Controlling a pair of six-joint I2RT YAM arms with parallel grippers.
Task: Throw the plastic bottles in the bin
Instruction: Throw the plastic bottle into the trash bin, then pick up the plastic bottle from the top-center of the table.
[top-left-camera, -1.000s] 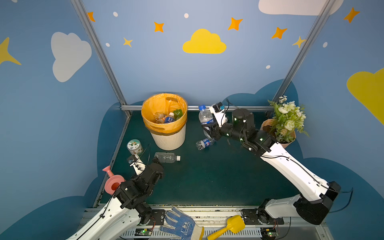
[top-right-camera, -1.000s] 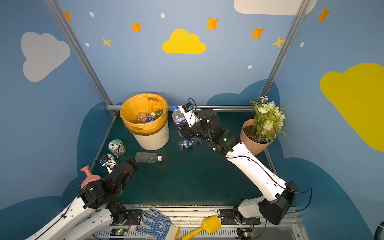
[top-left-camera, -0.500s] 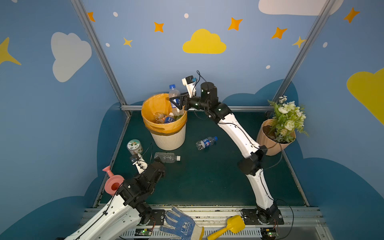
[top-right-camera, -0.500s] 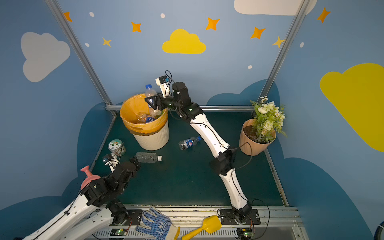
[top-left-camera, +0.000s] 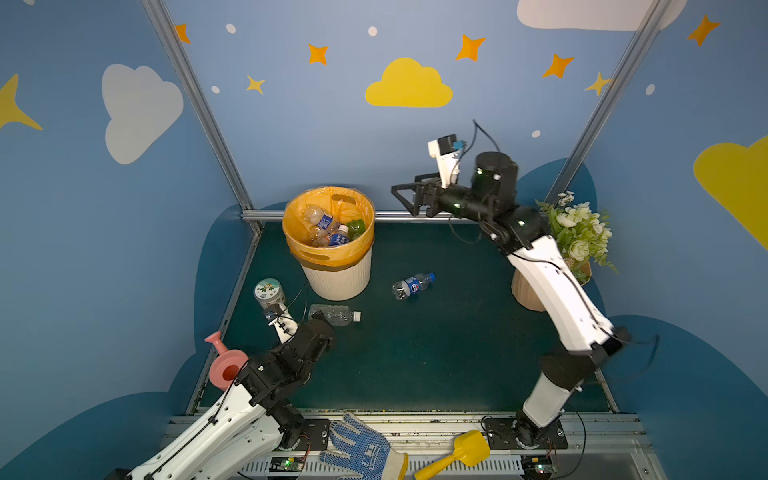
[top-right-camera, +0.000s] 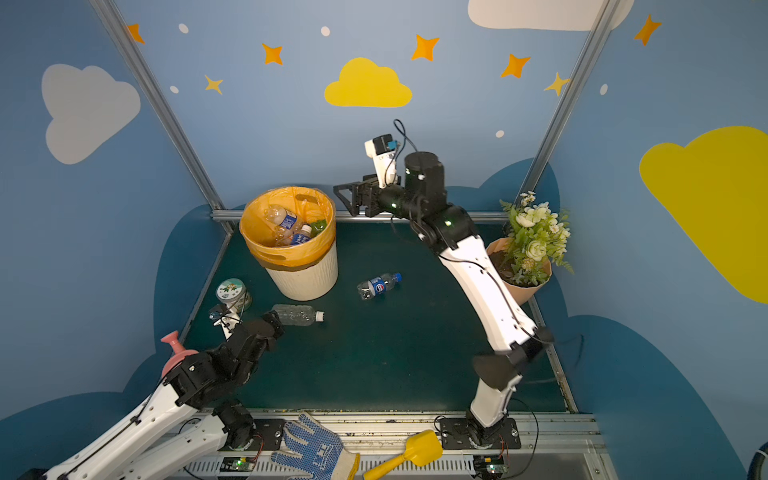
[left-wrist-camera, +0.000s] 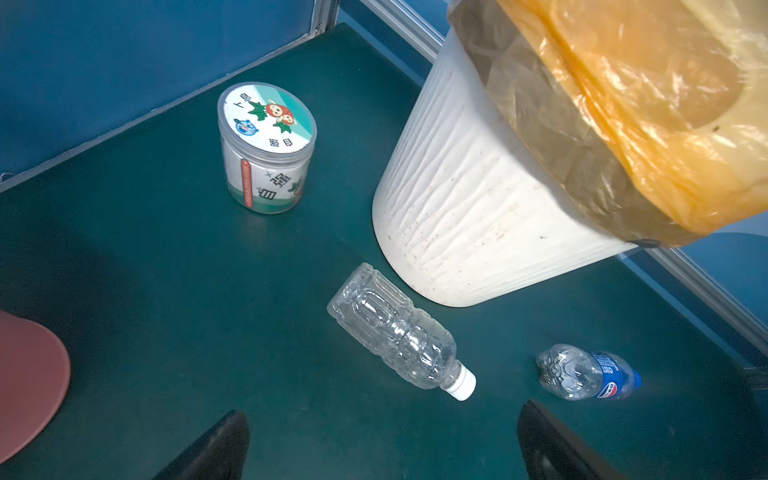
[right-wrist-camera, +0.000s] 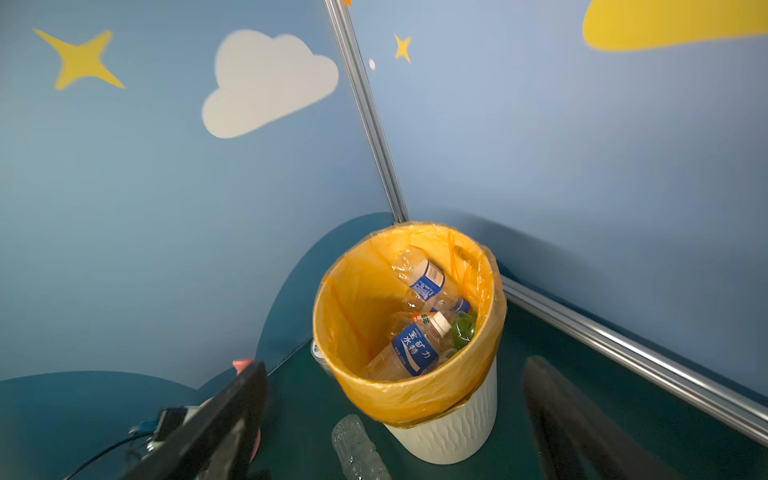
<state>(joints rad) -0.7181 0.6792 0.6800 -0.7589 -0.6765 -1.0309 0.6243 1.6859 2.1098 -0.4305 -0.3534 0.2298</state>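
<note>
Left gripper (left-wrist-camera: 384, 417): jaws wide apart, empty, low over the mat (left-wrist-camera: 166, 332), just short of the clear bottle (left-wrist-camera: 399, 336). That one lies on its side near the bin's foot, not touching it. I read it as my next pick. Lidded jar (left-wrist-camera: 266, 149) stands upright beside it; not a bottle, so I leave it. Further out, the blue-label bottle (top-left-camera: 411, 284) lies alone mid-mat, well apart from both arms.

So two bottles are left on the mat.

Bin (top-left-camera: 336, 278), with its orange liner, holds a crumpled blue-label bottle (right-wrist-camera: 424, 282), a white-capped bottle (right-wrist-camera: 415, 353) and a green bottle (right-wrist-camera: 463, 328). There may be more under them; the pile is hard to count.

Farthest back, the right gripper (top-left-camera: 402, 200) is raised beside the bin rim, jaws apart with nothing between them.
</note>
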